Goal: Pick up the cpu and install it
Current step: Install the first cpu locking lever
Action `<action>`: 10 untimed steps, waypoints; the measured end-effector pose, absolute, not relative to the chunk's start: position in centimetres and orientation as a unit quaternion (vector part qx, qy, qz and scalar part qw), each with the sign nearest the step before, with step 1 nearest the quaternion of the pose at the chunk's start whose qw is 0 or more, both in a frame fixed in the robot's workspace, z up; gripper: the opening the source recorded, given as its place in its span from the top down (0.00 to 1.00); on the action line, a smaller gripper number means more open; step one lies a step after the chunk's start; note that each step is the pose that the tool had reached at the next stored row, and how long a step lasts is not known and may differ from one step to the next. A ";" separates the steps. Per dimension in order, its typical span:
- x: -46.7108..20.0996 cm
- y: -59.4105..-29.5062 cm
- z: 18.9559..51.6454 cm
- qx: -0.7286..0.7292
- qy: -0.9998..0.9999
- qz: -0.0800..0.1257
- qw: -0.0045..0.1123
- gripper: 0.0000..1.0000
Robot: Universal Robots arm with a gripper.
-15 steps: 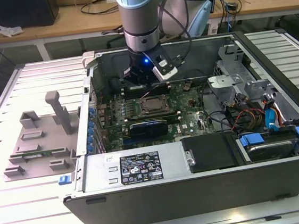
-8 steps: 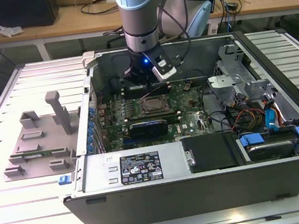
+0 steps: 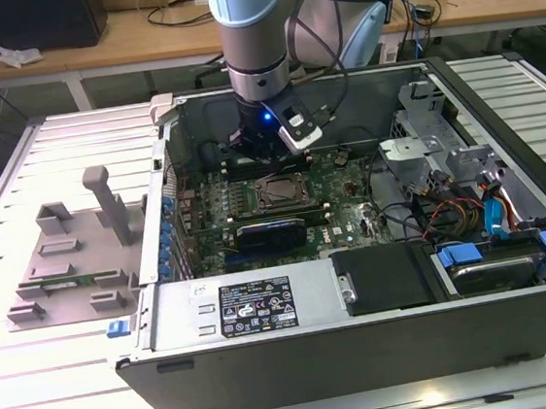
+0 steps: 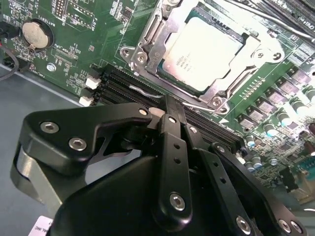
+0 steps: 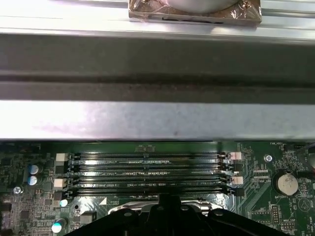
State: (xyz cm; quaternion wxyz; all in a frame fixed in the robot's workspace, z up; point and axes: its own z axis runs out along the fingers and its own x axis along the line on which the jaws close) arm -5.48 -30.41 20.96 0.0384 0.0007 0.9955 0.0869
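The cpu (image 4: 206, 54), a pale silver square, lies flat in its socket on the green motherboard, with the metal socket frame (image 4: 142, 46) around its edges. In the exterior view the cpu (image 3: 280, 192) sits mid-board inside the open computer case (image 3: 270, 361). My gripper (image 3: 260, 155) hangs just behind the socket, over the memory slots (image 5: 147, 172). In the second wrist view my gripper (image 4: 170, 109) has its black fingers drawn together with nothing between them, a short way off the socket's edge. The first wrist view has my gripper (image 5: 160, 200) at the slots' near side.
A grey plastic fixture (image 3: 64, 256) lies on the table at the exterior view's left. Inside the case are a drive cage and cables (image 3: 457, 185) at the exterior view's right, a black cover (image 3: 383, 276) and a coin battery (image 4: 33, 33). The case wall (image 5: 157, 73) rises behind the slots.
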 end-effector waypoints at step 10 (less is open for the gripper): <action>-5.5 -30.1 20.7 0.037 0.995 0.082 0.046 0.89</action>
